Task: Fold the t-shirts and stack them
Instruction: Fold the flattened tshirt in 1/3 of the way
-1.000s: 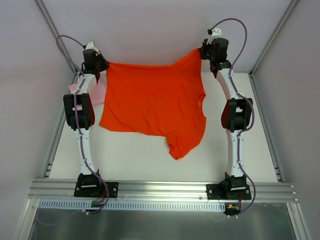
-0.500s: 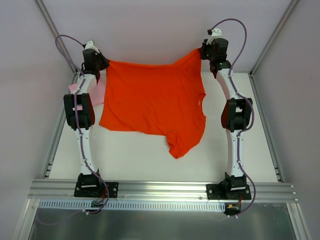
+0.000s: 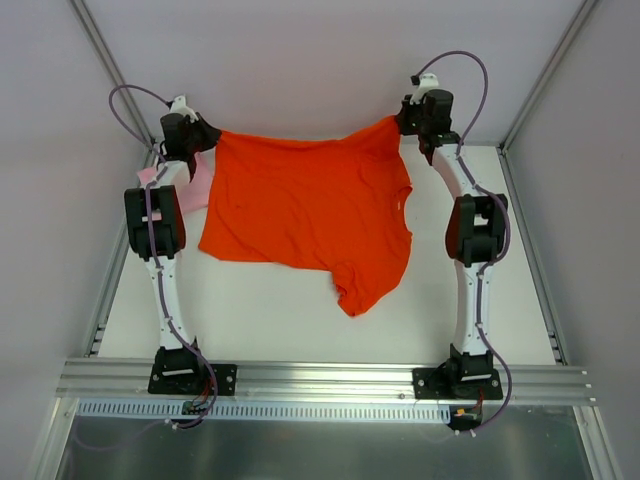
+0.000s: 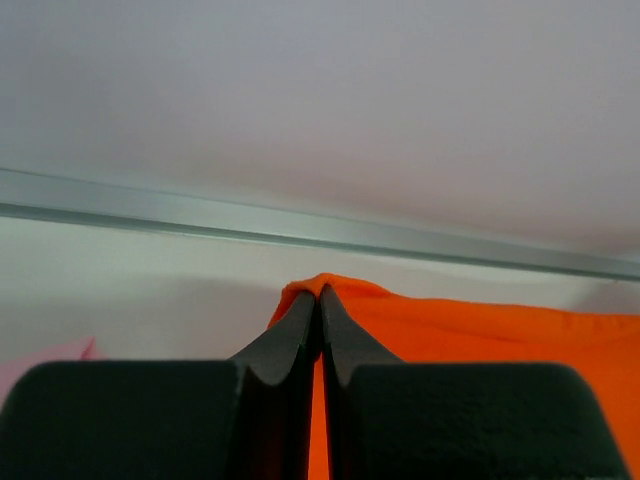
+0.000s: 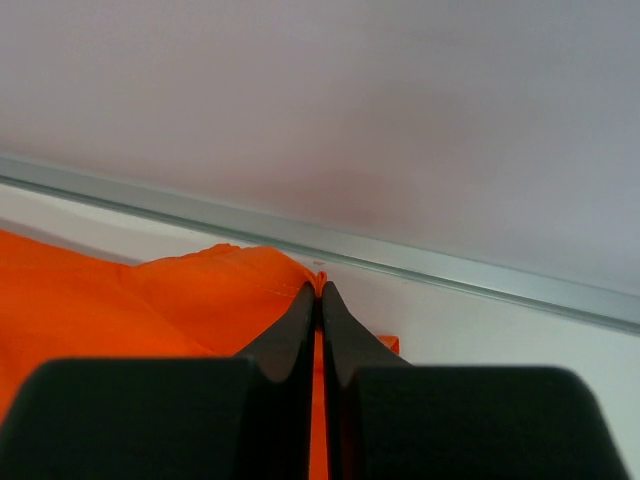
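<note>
Two corners of the orange shirt (image 3: pixel 310 205) lifted — left gripper (image 3: pixel 196 136) and right gripper (image 3: pixel 409 119) clamped on cloth
I worry a wider pull slips the thin pinch; the shirt would drop crumpled

No readable text, labels, brands or numbers anywhere in these views; nothing legible on any surface.

orange shirt (image 3: pixel 305 205) hanging spread, pink shirt (image 3: pixel 196 182) flat
</note>
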`<state>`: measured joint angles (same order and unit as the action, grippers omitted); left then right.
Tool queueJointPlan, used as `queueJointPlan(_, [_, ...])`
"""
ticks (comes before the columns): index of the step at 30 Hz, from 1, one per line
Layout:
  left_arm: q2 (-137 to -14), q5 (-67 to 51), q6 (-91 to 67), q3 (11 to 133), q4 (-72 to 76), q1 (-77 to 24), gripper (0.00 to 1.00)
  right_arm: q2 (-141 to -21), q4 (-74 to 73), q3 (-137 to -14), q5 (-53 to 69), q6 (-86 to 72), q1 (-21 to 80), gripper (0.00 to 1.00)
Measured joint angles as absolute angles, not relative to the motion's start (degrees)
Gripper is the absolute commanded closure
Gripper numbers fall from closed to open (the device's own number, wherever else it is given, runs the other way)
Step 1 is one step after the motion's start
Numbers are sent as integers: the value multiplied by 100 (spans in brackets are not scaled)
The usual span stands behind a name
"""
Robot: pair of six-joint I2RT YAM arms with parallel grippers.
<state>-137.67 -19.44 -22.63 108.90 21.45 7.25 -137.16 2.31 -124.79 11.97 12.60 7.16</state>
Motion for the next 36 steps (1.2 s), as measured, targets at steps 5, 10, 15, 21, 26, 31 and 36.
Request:
queueJointPlan(5, [-13736, -2255, -2023, 10315, 2543, 773, 100, -13380, 246, -12119, 1286, 1238, 707, 99])
queueJointPlan(10, [-13649, -2554, -1964, 9782, 2899, 862, 100, -12853, 274, -11566, 1334, 1184, 705, 99])
queueJointPlan(15, [-13386, -2703, -1835, 9450, 3087, 947, 100, -12302, 331, -10879, 1420, 1111, 705, 99])
queueJointPlan(21, [-12986, -2908, -1686, 9218, 3430, 987, 100, -11900, 405, -10134, 1455, 998, 705, 99])
queueJointPlan(26, [-12715, -3258, -1667, 8656, 4066, 1052, 100, -11625, 410, -9537, 1463, 934, 705, 99])
queueJointPlan(31, [-12696, -3592, -1903, 8042, 4803, 1256, 100, -11334, 419, -9107, 1461, 917, 705, 99])
queueJointPlan(36, [-12698, -4036, -2272, 7933, 5275, 1520, 100, -11017, 438, -8739, 1457, 915, 705, 99])
